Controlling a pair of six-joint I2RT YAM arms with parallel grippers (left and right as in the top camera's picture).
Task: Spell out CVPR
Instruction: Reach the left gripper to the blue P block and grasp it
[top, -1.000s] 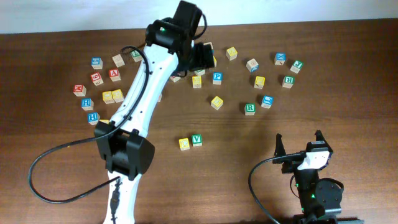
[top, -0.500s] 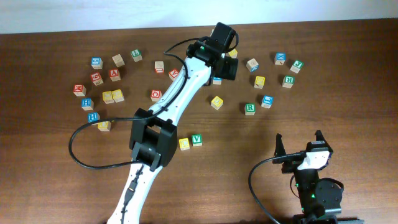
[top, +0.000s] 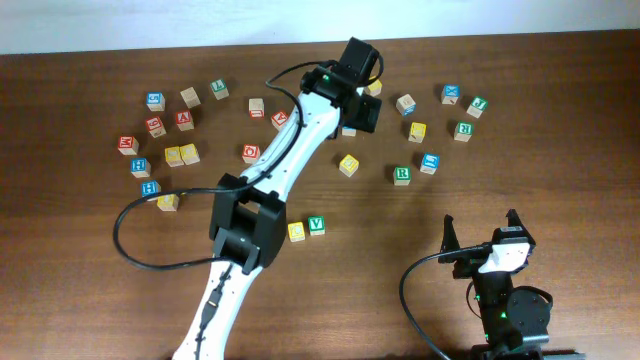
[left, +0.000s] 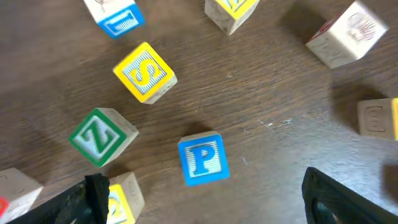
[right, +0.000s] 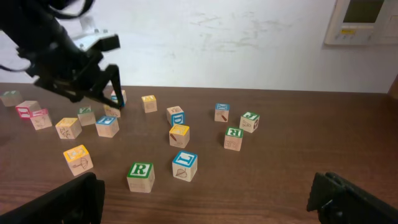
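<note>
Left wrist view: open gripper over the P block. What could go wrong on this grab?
1. The Z block and a yellow block sit near one finger of the left gripper; descending could knock them.
2. The P block lies slightly skewed, so it may twist on closing.
</note>
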